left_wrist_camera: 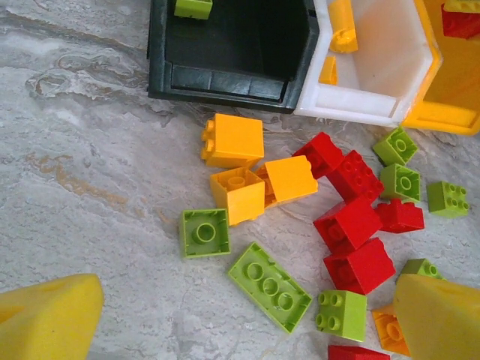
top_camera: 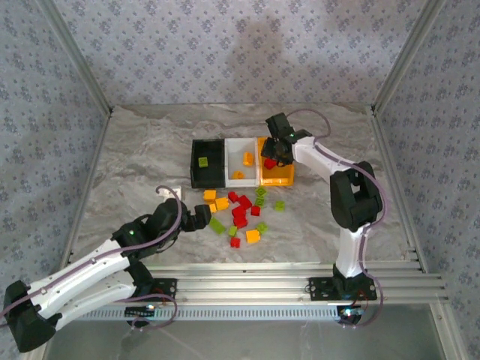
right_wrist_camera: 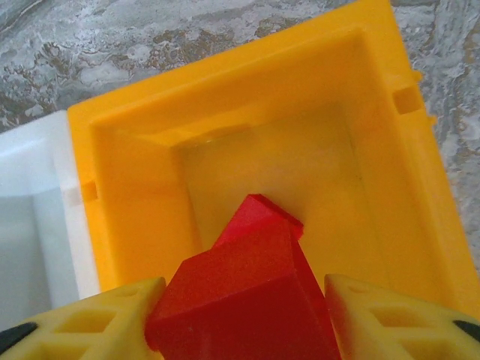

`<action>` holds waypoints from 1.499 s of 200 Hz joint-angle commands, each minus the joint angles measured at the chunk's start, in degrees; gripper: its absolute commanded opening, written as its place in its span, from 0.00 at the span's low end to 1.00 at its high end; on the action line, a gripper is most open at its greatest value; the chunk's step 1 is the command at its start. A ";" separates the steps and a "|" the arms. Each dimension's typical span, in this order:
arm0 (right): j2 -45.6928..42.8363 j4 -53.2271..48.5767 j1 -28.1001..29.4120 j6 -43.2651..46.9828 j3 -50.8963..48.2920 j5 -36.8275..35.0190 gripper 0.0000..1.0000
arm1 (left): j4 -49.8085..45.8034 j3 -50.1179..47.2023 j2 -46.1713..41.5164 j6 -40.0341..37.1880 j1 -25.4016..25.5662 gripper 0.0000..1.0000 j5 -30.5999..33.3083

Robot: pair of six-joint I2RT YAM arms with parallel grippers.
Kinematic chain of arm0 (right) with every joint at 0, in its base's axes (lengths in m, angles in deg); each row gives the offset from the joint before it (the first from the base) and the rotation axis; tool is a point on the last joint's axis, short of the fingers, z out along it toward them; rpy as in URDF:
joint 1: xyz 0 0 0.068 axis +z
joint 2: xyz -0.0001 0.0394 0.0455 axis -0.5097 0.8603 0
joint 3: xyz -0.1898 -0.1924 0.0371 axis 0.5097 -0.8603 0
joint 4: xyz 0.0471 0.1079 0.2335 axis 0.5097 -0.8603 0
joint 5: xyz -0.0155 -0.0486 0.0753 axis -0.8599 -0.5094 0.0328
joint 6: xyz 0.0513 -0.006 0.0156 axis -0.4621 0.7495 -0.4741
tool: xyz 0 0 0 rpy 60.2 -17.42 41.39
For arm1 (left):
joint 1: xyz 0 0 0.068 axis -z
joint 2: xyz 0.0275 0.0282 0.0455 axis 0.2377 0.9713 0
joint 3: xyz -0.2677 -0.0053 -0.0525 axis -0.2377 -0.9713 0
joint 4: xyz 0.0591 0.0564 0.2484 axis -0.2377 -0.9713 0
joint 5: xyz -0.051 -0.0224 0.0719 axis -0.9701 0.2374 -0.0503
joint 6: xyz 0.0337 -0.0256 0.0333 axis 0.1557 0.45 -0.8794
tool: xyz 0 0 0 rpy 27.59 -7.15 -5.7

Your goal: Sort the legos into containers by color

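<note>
The legos lie in a loose pile [top_camera: 238, 214] of red, lime and orange bricks in front of three containers: a black bin [top_camera: 193, 171], a white bin [top_camera: 229, 161] and an orange bin [top_camera: 281, 180]. My right gripper [right_wrist_camera: 244, 315] hangs over the orange bin [right_wrist_camera: 135, 195] with a tilted red lego [right_wrist_camera: 247, 292] between its fingers; a slim gap shows at the right finger, so the jaws stand open. My left gripper [left_wrist_camera: 244, 315] is wide open above a long lime lego [left_wrist_camera: 270, 286] at the pile's near left.
One lime brick [top_camera: 202, 160] lies in the black bin and two orange bricks [top_camera: 247, 158] in the white bin. Patterned walls and metal posts ring the marble table [top_camera: 135, 165]. A metal rail [top_camera: 285, 281] runs along the near edge.
</note>
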 commanded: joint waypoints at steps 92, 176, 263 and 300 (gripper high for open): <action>-20.87 3.35 4.67 -2.39 -12.56 -2.18 0.65 | -0.13 1.46 3.72 -2.46 -3.46 0.98 -3.82; -34.73 6.21 7.33 -4.28 -32.18 -2.22 0.64 | 10.51 7.04 33.55 -9.28 -6.42 0.69 -7.18; -38.23 6.35 6.25 -4.29 -34.36 -2.62 0.64 | 11.91 6.26 40.04 -8.74 -6.84 0.50 -4.63; -38.20 6.49 5.85 -4.60 -34.64 -2.75 0.64 | 11.60 5.25 39.18 -8.74 -6.84 0.38 -4.80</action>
